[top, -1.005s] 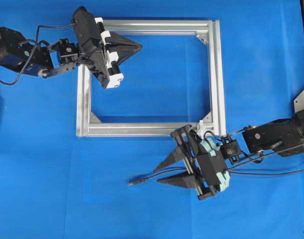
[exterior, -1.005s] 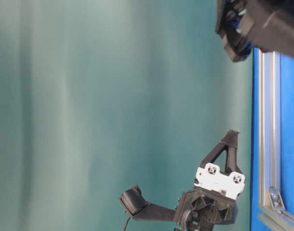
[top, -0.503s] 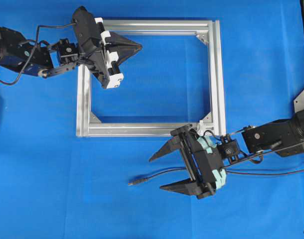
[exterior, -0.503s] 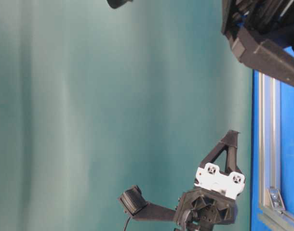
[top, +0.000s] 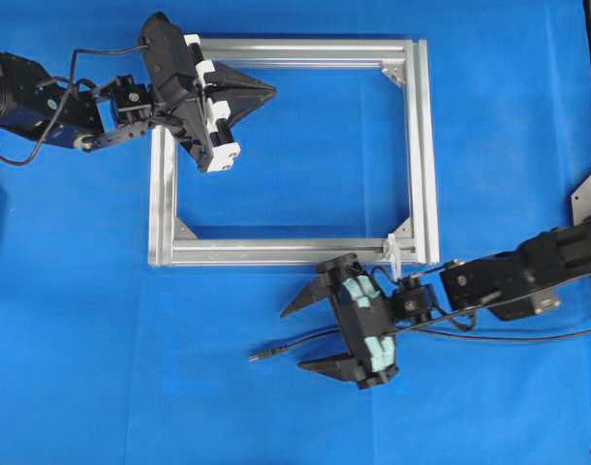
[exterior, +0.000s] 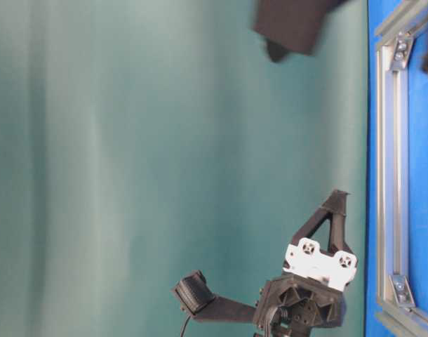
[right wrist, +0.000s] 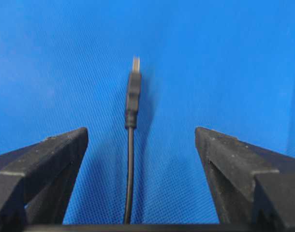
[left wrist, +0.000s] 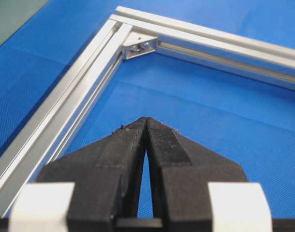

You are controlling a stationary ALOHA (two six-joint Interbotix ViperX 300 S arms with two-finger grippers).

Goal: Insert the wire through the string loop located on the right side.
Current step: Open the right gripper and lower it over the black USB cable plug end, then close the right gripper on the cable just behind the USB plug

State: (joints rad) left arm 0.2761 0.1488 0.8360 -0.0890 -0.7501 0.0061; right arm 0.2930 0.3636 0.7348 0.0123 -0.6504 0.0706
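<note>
**Here, an open right pincer straddles the wire on the blue table**

Plainly, we find no brand, label or readable writing in any view.

From overhead we see the right gripper (top: 297, 337) below the lower rail of a silver rectangular frame (top: 426, 145) that lies flat on the blue table (top: 82, 339). Its two black fingers stand spread wide, one tip pointing down-left and the other lower, and they hold nothing. In the right wrist view the two fingers (right wrist: 46, 154) sit at the left and right edges, well apart, with the wire and blue cloth between them.

The wire (top: 305, 341) is a thin black cable lying on the table. Overhead, it runs leftward from under the right arm, passes between the spread fingers and ends in a small dark plug tip (top: 260, 356) to the left of the gripper, just beyond the fingertips. In the right wrist view the cable runs up the middle of the gap, touching neither finger, and the plug lies ahead of the fingertips.

The string loop (top: 393, 249) shows as a short white strip at the lower right corner of the frame, just above and to the right of the right gripper, near its wrist.

The left gripper (top: 272, 92) hovers over the upper left corner of the frame. Its fingers are pressed together at the tips, and in the left wrist view we see nothing between them.
</note>
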